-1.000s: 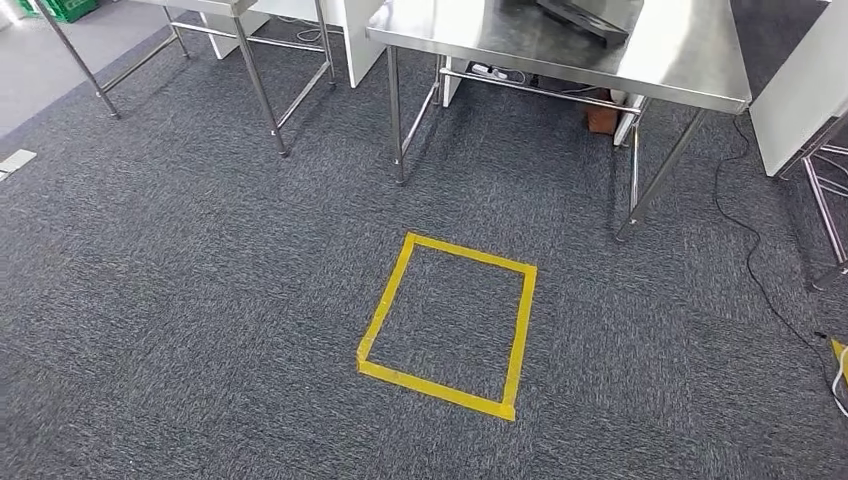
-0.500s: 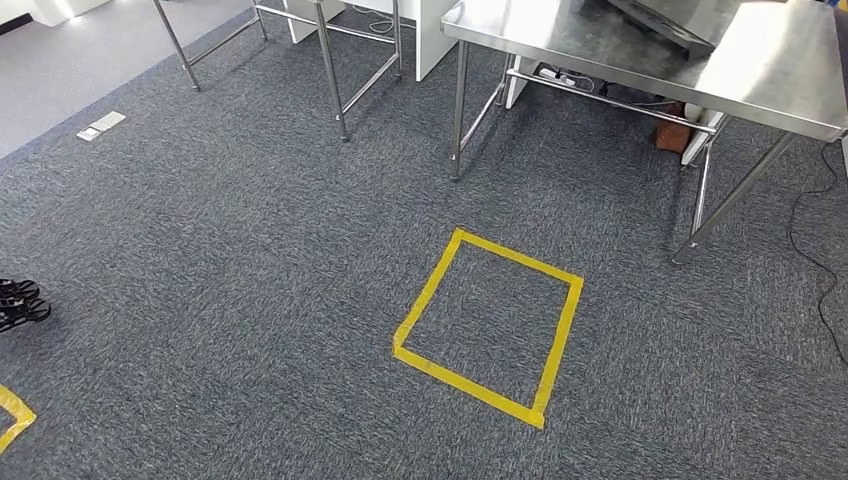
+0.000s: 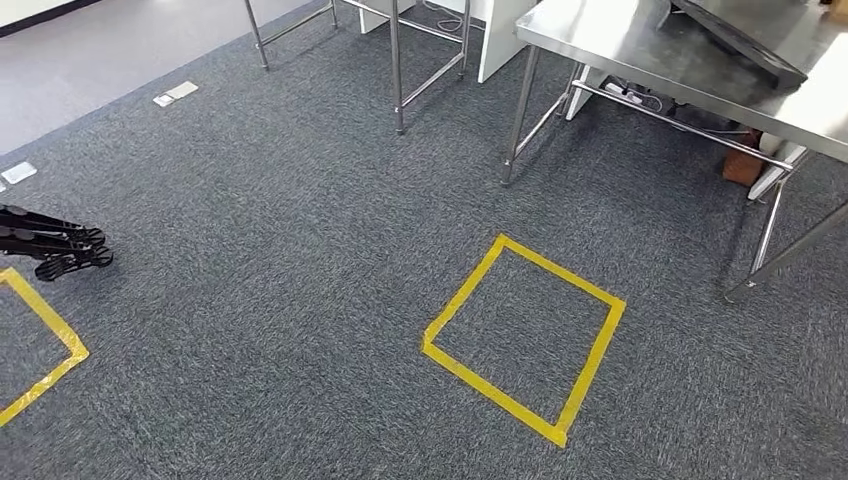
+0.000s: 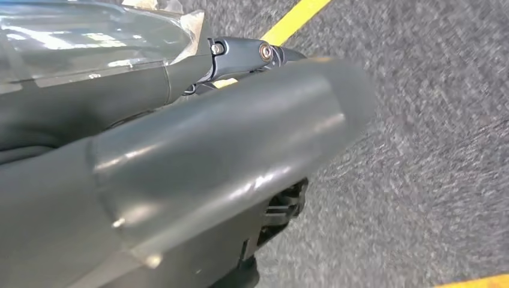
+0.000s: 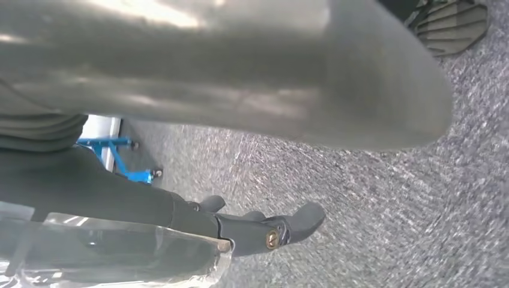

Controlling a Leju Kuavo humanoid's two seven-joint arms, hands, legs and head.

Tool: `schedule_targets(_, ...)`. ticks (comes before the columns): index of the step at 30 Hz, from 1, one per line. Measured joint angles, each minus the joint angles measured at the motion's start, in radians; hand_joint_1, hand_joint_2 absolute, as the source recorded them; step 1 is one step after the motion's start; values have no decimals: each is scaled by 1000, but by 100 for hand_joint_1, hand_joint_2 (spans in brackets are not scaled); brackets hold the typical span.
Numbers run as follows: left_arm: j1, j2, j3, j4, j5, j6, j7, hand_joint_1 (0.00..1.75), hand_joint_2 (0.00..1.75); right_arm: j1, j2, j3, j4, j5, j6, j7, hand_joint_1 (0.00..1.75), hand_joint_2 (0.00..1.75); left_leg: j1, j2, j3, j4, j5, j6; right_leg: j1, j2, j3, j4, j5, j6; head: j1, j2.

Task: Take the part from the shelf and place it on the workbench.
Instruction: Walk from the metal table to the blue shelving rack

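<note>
Currently listed, largest first.

- Carpet: grey, underfoot across the head view.
- Steel table: far right, probably your workbench.
- Tape square: yellow, on the carpet before the table.
- Left hand: hangs over the carpet. The thumb hides most of it, so you cannot tell its grasp.
- Right hand: hangs low, dark fingers stretched out, released, holding nothing.
- Part: you cannot tell where it is. Judge weight, stiffness and slipperiness once you see it. Until then, plan a firm hold across its middle.
</note>
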Motion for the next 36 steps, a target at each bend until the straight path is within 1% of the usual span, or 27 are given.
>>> schedule_targets(1,1,-1,0,0,3,0,3,0,0,-1,0,1,0,3,2,1,0,0,-1,-11,-3,-2,3,8,-1,-3,-1,2,-2,6,1,0)
schedule_targets(2,1,-1,0,0,5,1,4,0,0,-2,0,3,0,5,3,2,0,0,-1,-21,-5,-4,8,16,-4,9,-5,11,-10,11,1,0)
schedule_targets(3,2,-1,0,0,7,1,5,0,0,-3,1,5,0,6,4,3,0,0,0,-32,-8,-7,13,25,-7,32,-17,39,-28,13,2,0)
schedule_targets(5,0,-2,1,0,9,3,6,0,0,0,2,8,0,9,5,6,0,0,0,-55,-16,-9,21,36,-12,89,-75,162,-90,10,5,0)
schedule_targets(7,0,-4,1,0,14,15,8,0,0,4,1,12,1,15,9,14,0,0,-4,-82,-24,-8,26,42,-13,109,-137,293,-138,10,5,0)
schedule_targets(8,1,-6,1,0,18,28,9,0,0,5,0,14,1,20,12,18,0,0,-5,-98,-25,-8,27,43,-12,112,-145,310,-137,15,5,0)
schedule_targets(9,2,-7,2,0,24,44,9,0,0,6,-2,16,1,23,17,21,0,0,-6,-112,-26,-7,29,43,-12,115,-132,285,-120,22,5,0)
schedule_targets(10,3,-10,3,0,29,64,5,0,0,7,-4,18,1,27,21,23,0,0,-7,-127,-25,-7,31,41,-12,124,-102,222,-89,29,5,0)
schedule_targets(12,3,-17,7,0,38,105,-8,0,0,6,-7,21,1,35,30,27,0,0,-8,-154,-26,-6,34,36,-14,170,-34,71,-31,32,5,0)
schedule_targets(13,4,-20,8,0,42,122,-17,0,0,6,-8,23,1,40,35,30,0,0,-9,-166,-29,-5,36,32,-14,186,-15,24,-16,29,5,0)
schedule_targets(14,5,-23,9,0,44,137,-24,0,0,6,-9,25,1,45,40,36,0,0,-9,-176,-32,-4,39,27,-13,196,-8,5,-11,23,4,0)
schedule_targets(16,8,-27,10,0,45,155,-34,0,0,4,-10,30,1,55,51,55,0,0,-7,-195,-38,-5,44,14,-13,175,-6,2,-7,11,4,0)
schedule_targets(17,10,-27,10,0,44,160,-35,0,0,3,-11,32,1,58,56,66,0,0,-7,-189,-44,2,40,9,-17,163,-3,-2,-3,4,4,0)
schedule_targets(18,12,-27,10,0,42,160,-35,0,0,2,-11,35,1,61,60,74,0,0,-8,-168,-56,24,25,4,-20,149,-1,-5,2,-4,2,0)
schedule_targets(19,12,-26,10,0,39,158,-33,0,0,2,-12,38,1,63,64,82,0,0,-8,-139,-77,67,-3,0,-23,134,0,-8,5,-12,0,0)
schedule_targets(20,13,-26,10,0,36,153,-29,0,0,3,-12,40,1,65,67,87,0,0,-7,-104,-107,130,-39,-3,-21,119,1,-9,6,-16,-2,0)
schedule_targets(21,14,-25,10,0,32,142,-22,0,0,5,-13,41,1,66,70,91,0,0,-4,-83,-142,204,-75,-8,-20,103,-1,-8,6,-19,-3,0)
schedule_targets(22,15,-25,10,0,30,129,-10,0,0,7,-13,41,1,68,73,93,0,0,0,-72,-170,264,-98,-13,-18,86,-4,-8,6,-19,-3,0)
schedule_targets(23,17,-25,10,0,27,112,6,0,0,8,-14,42,1,71,76,95,0,0,4,-66,-184,295,-104,-17,-18,71,-6,-8,5,-20,-3,0)
schedule_targets(24,20,-24,10,0,26,94,30,0,0,8,-14,43,1,76,79,96,0,0,9,-61,-176,285,-91,-21,-18,56,-9,-7,4,-19,-4,0)
schedule_targets(26,24,-23,9,0,26,60,96,0,0,7,-15,49,1,88,88,95,0,0,16,-33,-101,158,-34,-27,-19,34,-8,-6,0,-15,-4,0)
schedule_targets(28,24,-23,8,0,24,34,177,0,0,7,-19,55,1,100,95,91,0,0,16,2,-32,41,1,-23,-12,16,-5,0,-8,-3,-2,0)
schedule_targets(29,23,-23,8,0,23,26,211,0,0,8,-21,58,1,104,98,88,0,0,13,9,-19,16,4,-18,-9,8,-4,2,-11,3,0,0)
schedule_targets(31,24,-23,7,0,19,11,263,0,0,6,-24,65,0,111,102,85,0,0,3,-10,-23,10,6,-1,-6,-10,5,3,-14,16,4,0)
schedule_targets(32,26,-22,6,0,17,3,285,0,0,4,-26,68,0,114,104,83,0,0,1,-21,-25,8,10,8,-10,-5,6,6,-17,21,4,0)
schedule_targets(34,27,-23,5,0,16,-14,325,0,0,3,-27,73,0,120,110,82,0,0,3,-42,-28,2,20,24,-17,42,-17,59,-51,24,5,0)
schedule_targets(36,26,-24,4,0,15,-26,348,0,0,6,-28,75,1,124,114,80,0,0,3,-66,-34,1,26,33,-20,97,-82,194,-115,19,7,0)
